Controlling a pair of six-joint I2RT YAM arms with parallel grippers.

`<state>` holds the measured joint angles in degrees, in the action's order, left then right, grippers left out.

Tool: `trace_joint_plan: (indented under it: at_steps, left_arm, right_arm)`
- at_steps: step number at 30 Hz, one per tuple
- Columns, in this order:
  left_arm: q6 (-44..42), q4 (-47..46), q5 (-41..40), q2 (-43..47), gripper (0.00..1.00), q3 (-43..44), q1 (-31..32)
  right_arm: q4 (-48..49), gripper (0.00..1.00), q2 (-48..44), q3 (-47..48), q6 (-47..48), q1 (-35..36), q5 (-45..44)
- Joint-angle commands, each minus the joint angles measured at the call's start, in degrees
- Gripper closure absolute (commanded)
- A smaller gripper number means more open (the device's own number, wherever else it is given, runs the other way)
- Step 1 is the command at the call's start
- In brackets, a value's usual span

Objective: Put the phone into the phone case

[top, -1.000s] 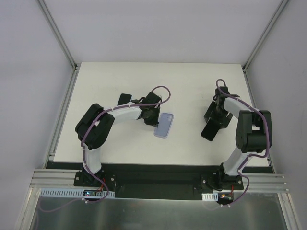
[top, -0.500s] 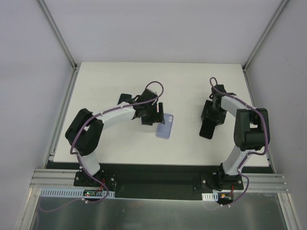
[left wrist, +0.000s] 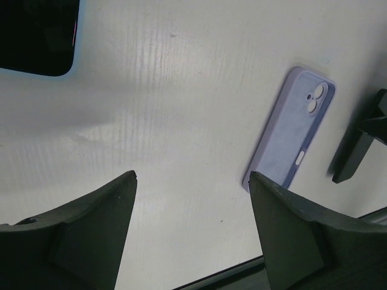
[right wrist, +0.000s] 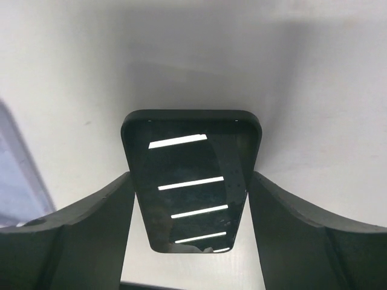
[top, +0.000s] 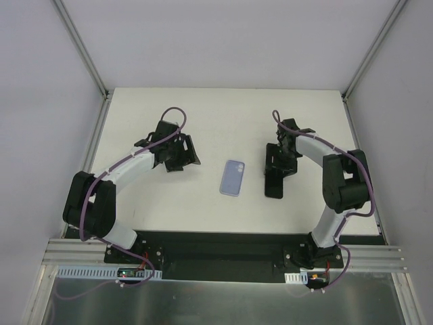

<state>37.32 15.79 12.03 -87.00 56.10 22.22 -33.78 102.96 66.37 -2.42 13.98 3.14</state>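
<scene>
My right gripper [right wrist: 190, 181] has its two fingers against the long sides of the phone [top: 273, 185], so I judge it to be clamped on the phone across the width. The glass faces the wrist camera and only mirrors some strips of ceiling light. The phone reaches out from the fingers toward the near edge of the table [top: 203, 115], and I cannot tell whether its far end touches the surface.

The phone case [top: 233, 177], lilac in colour, lies flat on the table just beside the phone, on the robot's left of it and a little apart. Its long axis runs from far to near and leans slightly, almost parallel to the phone. In my judgement the coming move is therefore a short sideways carry to the left with very little turning. The camera cut-out is at the far end of the case. I cannot say for sure whether the hollow side is up.

My left gripper [left wrist: 192, 176] is spread wide and holds nothing. It hangs well apart from the case on the left, so the right arm is the nearer one. A dark flat object with a rounded corner [left wrist: 36, 36] lies beyond the left gripper, and I cannot identify it.

I can read no brand, label or writing on anything.
</scene>
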Motion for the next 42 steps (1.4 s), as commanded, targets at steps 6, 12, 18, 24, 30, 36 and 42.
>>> trace_joint_plan:
  at_steps: [6, 12, 18, 24, 30, 36, 42]
  left_arm:
    - [-1.90, -0.15, 3.08, 3.33, 0.27, -1.34, -0.16]
    - [-0.85, -1.02, 2.82, 3.68, 0.27, -2.57, -0.24]
    - [-0.06, -1.73, 3.44, 3.59, 0.27, -2.66, -0.24]
    - [0.12, -2.17, 1.86, 5.79, 0.26, -4.15, -0.24]
    - [0.38, -2.26, 1.77, 7.19, 0.26, -5.21, -0.42]
    - [0.47, -2.43, 1.50, 8.34, 0.26, -6.88, -0.60]
    - [0.03, -2.87, 1.33, 8.95, 0.25, -7.23, -0.68]
  right_arm:
    - [-2.96, 0.45, 1.37, 6.40, -4.26, 4.48, 14.52]
    - [-3.57, 0.45, 0.32, 8.60, -6.19, 5.36, 18.48]
    - [-1.29, 0.46, -0.13, 10.09, -12.41, 8.25, 21.91]
    - [6.88, 0.46, -0.30, 9.57, -22.44, 12.38, 19.29]
    - [10.57, 0.46, 1.89, 10.45, -27.37, 16.43, 12.61]
    - [13.65, 0.46, 2.25, 7.99, -28.26, 17.92, 7.95]
    - [12.86, 0.46, 2.95, 6.32, -26.59, 18.72, 4.52]
